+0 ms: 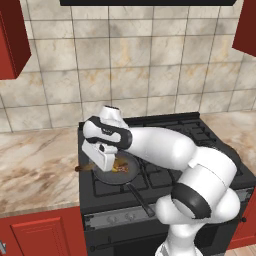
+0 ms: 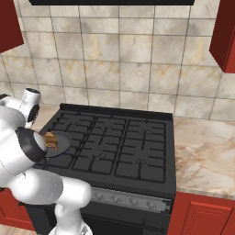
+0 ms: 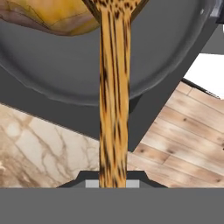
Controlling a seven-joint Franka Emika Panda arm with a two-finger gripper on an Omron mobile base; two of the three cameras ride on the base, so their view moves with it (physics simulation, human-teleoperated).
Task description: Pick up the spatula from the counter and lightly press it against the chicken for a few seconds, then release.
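Spatula (image 3: 113, 109) is up off the counter (image 3: 39, 148) and clamped in the claw (image 3: 113, 181). In the hand view the speckled wooden handle runs straight out from between the two fingertips, which are closed tight on it. The handle reaches over the rim of the dark pan (image 3: 170, 57), and its wider front end sits right beside the chicken (image 3: 52, 17), a golden-brown lump at the top edge of that view. They look like they're touching, but the contact spot is cut off, so I can't tell for sure. From the left base view, the pan sits on the front left burner of the black stove (image 1: 170, 127), with its long handle pointing toward the front. The arm is bent down low over it, and marble counter lies just to the left.
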